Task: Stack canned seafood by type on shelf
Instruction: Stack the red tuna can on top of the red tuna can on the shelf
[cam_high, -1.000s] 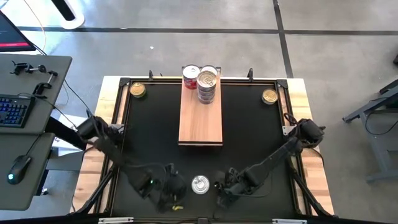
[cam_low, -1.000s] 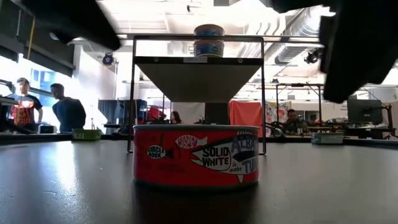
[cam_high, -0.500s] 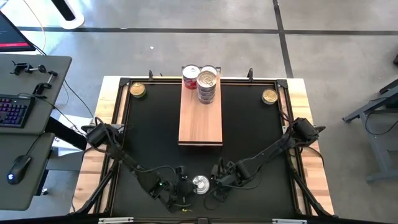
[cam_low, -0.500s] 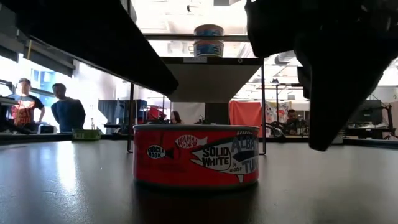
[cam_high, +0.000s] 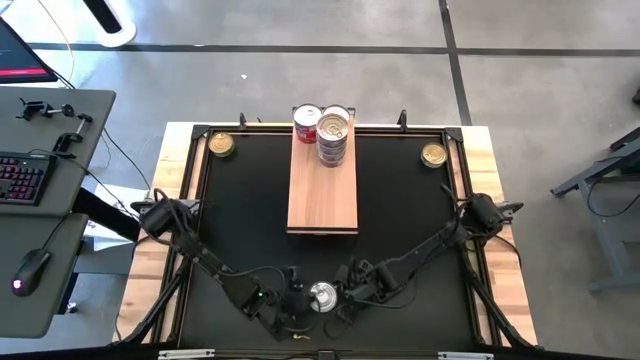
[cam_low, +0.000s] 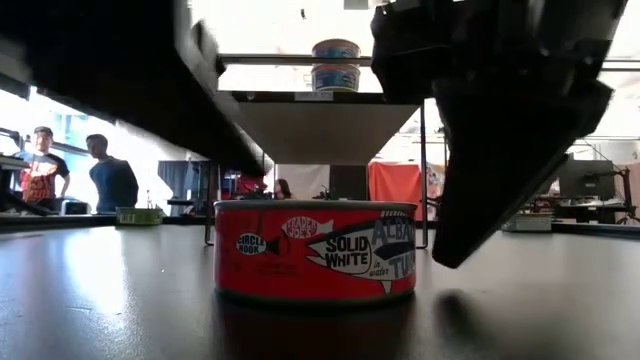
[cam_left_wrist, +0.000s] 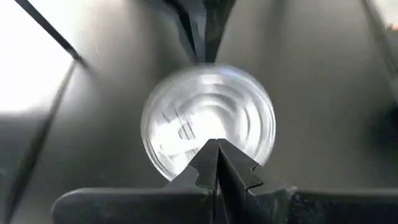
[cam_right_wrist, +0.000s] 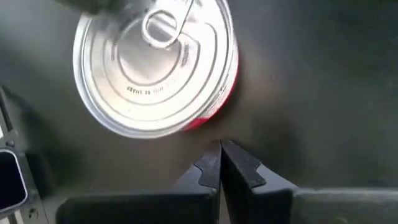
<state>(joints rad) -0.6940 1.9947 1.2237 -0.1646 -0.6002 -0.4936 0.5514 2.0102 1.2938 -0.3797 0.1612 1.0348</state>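
Note:
A flat tin of canned seafood (cam_high: 322, 296), silver pull-tab lid and red side label (cam_low: 315, 250), stands on the black mat near the table's front edge. My left gripper (cam_high: 298, 303) is shut just left of it; in the low view its dark fingers (cam_low: 245, 150) hang above the tin's left rim. My right gripper (cam_high: 345, 295) is shut just right of it, its tip (cam_low: 445, 255) low beside the tin's right side with a gap (cam_right_wrist: 221, 149). The light-wood shelf (cam_high: 322, 195) holds a red tin (cam_high: 307, 122) and a stack of silver tins (cam_high: 334, 135) at its far end.
Two gold-lidded tins sit in the mat's far corners, one left (cam_high: 221, 145) and one right (cam_high: 433, 154). The shelf stands raised on a black frame (cam_low: 212, 150) behind the near tin. People stand in the room beyond, at the left (cam_low: 105, 180).
Both grippers have come down and closed in on the near tin, the left from the table's left, the right from its right, both staying shut. The left gripper has rolled about its own axis. The tin has stayed where it was.

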